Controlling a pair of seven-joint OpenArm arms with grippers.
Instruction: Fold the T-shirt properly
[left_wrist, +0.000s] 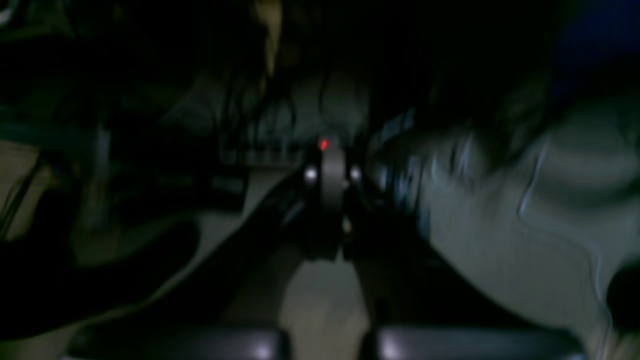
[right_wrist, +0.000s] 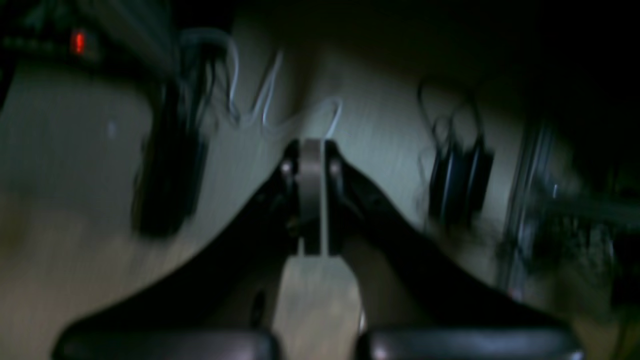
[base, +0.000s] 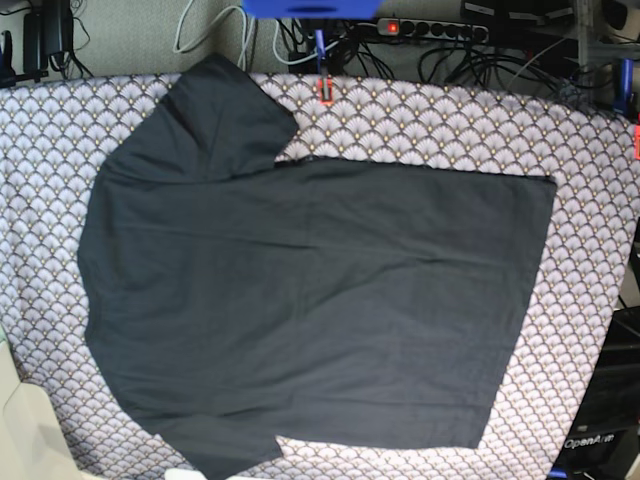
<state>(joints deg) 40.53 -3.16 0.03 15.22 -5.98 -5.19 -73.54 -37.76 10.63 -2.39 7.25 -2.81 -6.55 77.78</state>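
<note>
A grey-white tablecloth (base: 600, 200) with a scallop pattern covers the table and fills most of the base view. The black T-shirt (base: 320, 300) lies spread flat on it in the middle, with one sleeve toward the upper left and another at the bottom left. Along the top edge sit a power strip (base: 430, 28) with a red light and a tangle of cables (base: 480, 60).

No arms show in the base view. Both wrist views are dark and blurry. The left gripper (left_wrist: 332, 175) has its fingers pressed together — nothing between them. The right gripper (right_wrist: 312, 175) is closed the same way, pointing at a pale floor (right_wrist: 60, 200) with wires (right_wrist: 260, 100).
</note>
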